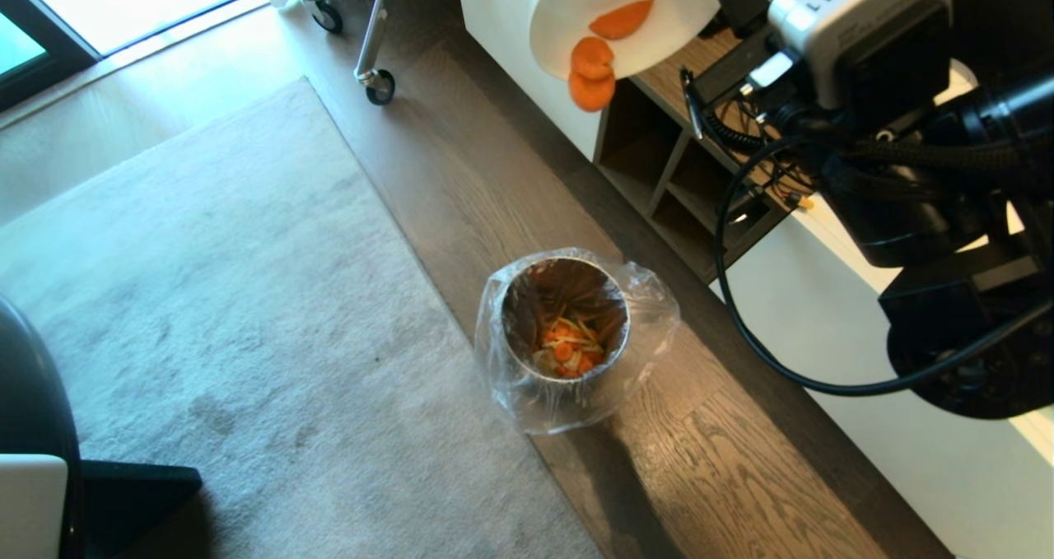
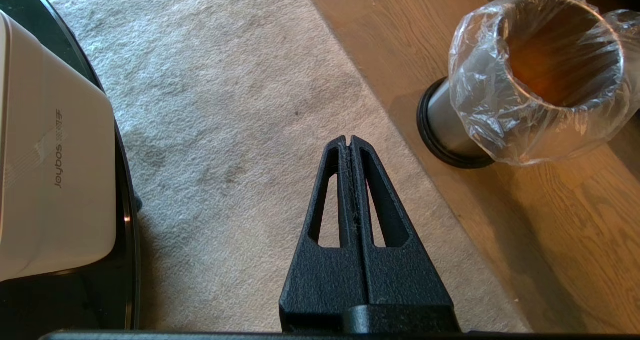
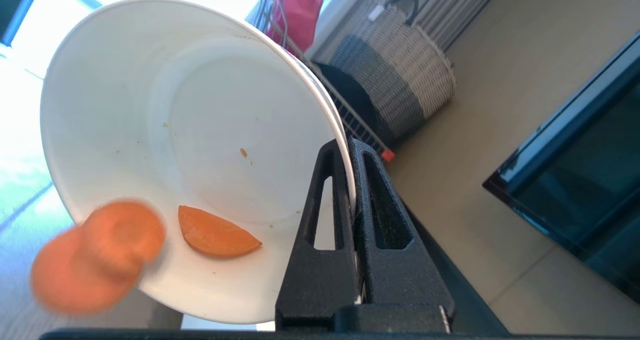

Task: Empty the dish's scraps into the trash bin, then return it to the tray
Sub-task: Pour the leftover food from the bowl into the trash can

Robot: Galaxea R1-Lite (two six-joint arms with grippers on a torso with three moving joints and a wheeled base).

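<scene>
A: Right gripper [image 3: 350, 147]: state of the jaws?

B: Clenched on the rim of the dish [image 3: 190, 129], one finger inside the wall, one outside. Dish is tipped steeply, mouth facing down and out, held high at about 12 o'clock in the head view, above the floor.

A: Scraps?

B: 3 orange carrot slices [image 1: 594, 58] visible. 1 half-round piece clings to the inner wall; 2 round slices overlap at the lip, blurred, just off the rim at its low edge. Small flecks stuck to the bowl's inside.

A: Trash bin?

B: Trash bin [image 1: 566, 320] stands upright on the wooden floor, centre of the head view, roughly 6 o'clock from the dish and well below it. Clear plastic bag [image 1: 650, 328] folded out over the rim. Orange and pale scraps lie at the bottom already.

A: Left gripper?

B: Left gripper [image 2: 350, 139] idle, jaws pressed together, nothing between them, pointing out nearly level over the grey rug [image 1: 206, 295]. Bin is at its 2 o'clock in the left wrist view.

A: Surroundings?

B: White boxy container [image 2: 55, 154] on a glossy black tabletop [image 2: 127, 220] at 9 o'clock. Woven basket [image 3: 400, 74] past the dish in the right wrist view. Tray not in sight.
</scene>
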